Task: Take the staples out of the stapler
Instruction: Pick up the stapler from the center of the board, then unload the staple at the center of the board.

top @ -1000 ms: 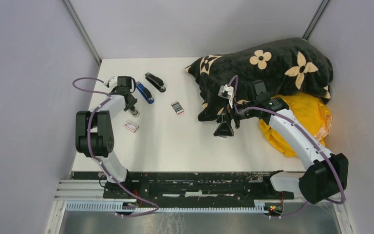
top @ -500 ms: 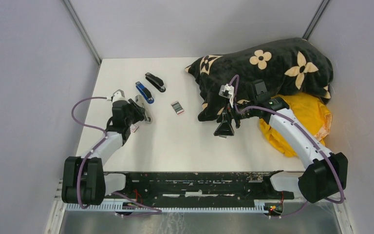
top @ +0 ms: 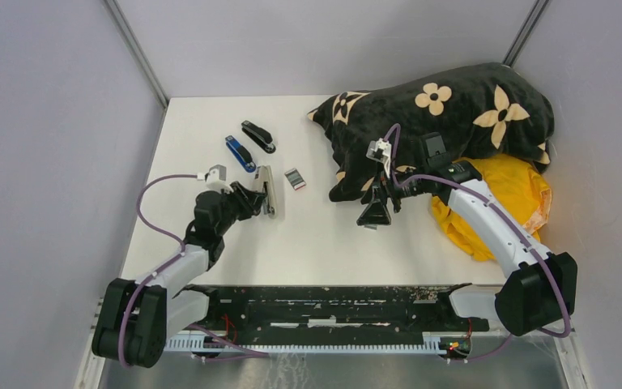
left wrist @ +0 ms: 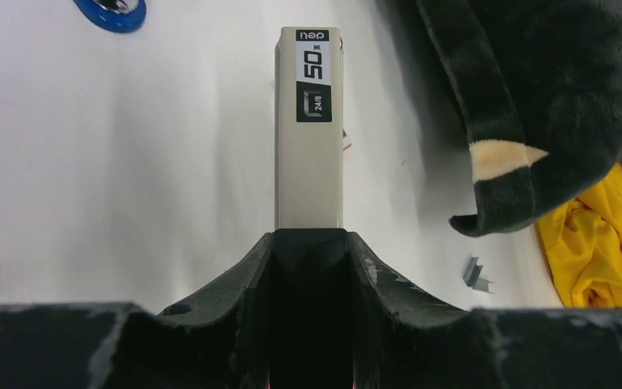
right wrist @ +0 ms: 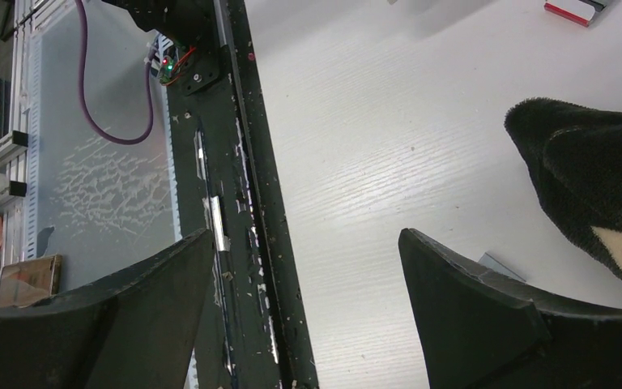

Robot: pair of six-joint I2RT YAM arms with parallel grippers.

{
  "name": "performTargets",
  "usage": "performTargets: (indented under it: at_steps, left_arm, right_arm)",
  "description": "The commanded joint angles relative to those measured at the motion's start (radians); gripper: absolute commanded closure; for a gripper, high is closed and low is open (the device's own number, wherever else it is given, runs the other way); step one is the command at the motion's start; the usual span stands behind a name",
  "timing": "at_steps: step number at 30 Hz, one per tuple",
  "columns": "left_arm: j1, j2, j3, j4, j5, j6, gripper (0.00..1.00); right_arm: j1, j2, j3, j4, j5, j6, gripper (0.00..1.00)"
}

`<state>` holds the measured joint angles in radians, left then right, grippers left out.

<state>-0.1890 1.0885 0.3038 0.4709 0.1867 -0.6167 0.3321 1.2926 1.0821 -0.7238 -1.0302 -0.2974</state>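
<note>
Holding the beige stapler clamped in the left jaws; right jaws wide apart, empty; next, probably, they pull its top open.

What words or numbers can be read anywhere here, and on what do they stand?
"50": on the black label on the grey stapler.
"24/8": same label, lower down; last digit unsure.
Brand word at the stapler's tip: "deli", upside down.
Small box: print too small to read.

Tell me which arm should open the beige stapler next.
Right, probably. The left gripper is clamped on the beige stapler and can only steady it; the right gripper is open, empty, beside the black blanket.
</note>
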Motion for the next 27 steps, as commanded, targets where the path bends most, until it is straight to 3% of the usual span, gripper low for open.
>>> performTargets:
  at_steps: [1, 13, 19, 27]
  left_arm:
    - [-0.039, -0.079, -0.040, 0.248, 0.071, -0.071, 0.97]
    - [-0.244, -0.256, -0.166, 0.413, 0.032, -0.122, 0.97]
    - [-0.330, -0.215, -0.201, 0.577, 0.014, -0.127, 0.97]
    - [-0.426, -0.129, -0.202, 0.694, 0.020, -0.126, 0.97]
  right_arm:
    - [-0.018, -0.018, 0.012, -0.009, -0.045, -0.041, 0.09]
    - [-0.168, -0.030, -0.020, -0.104, -0.275, -0.220, 0.07]
    - [-0.255, -0.070, -0.089, -0.081, -0.289, -0.261, 0.00]
    - [-0.364, -0.184, -0.206, -0.010, -0.418, -0.264, 0.01]
